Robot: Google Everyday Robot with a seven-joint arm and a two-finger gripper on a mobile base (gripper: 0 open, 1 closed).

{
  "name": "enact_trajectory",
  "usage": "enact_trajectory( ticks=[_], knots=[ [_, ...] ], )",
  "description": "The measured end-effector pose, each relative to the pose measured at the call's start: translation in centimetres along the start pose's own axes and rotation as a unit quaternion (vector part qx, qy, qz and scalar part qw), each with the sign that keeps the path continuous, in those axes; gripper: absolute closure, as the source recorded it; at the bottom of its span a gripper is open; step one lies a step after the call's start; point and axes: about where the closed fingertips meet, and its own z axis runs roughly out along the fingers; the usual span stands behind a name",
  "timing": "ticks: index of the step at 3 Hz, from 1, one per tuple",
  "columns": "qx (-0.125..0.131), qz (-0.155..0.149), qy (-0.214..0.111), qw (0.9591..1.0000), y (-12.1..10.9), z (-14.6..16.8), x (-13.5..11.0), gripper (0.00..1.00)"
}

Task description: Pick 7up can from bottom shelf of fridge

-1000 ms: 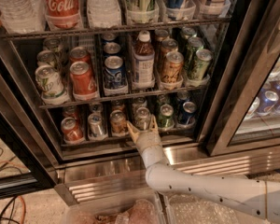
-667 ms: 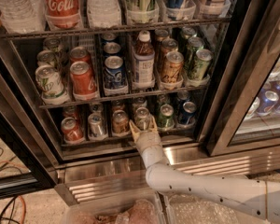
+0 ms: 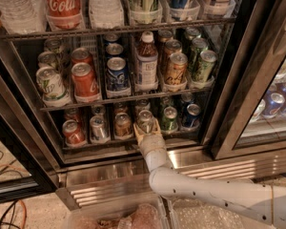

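The fridge (image 3: pixel 229 80) stands open with dark wire racks. On the bottom shelf (image 3: pixel 109 144) a row of cans stands behind a metal front rail. The 7up can (image 3: pixel 145 119), pale whitish-silver with a shiny top, is fourth from the left. My gripper (image 3: pixel 147 128) reaches in from below on a white arm and is right at this can, against its lower front. The can stands upright on the shelf. Its lower part is hidden behind the gripper.
On the bottom shelf a red can (image 3: pixel 74 133), a silver-grey can (image 3: pixel 99 128) and a brown can (image 3: pixel 123 124) stand left of the 7up can; a dark green can (image 3: pixel 169 118) and a blue can (image 3: pixel 191 115) stand right. The rack above holds cans and a bottle (image 3: pixel 146 63). A ribbed steel strip (image 3: pixel 219 168) runs below.
My gripper has closed its fingers on the 7up can. The cans have not moved.
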Motion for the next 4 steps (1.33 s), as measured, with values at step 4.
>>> enact_trajectory(
  ticks=[4],
  knots=[
    [-0.03,-0.014,-0.049,0.9983,-1.2,-3.6,-7.9,1.0]
  ],
)
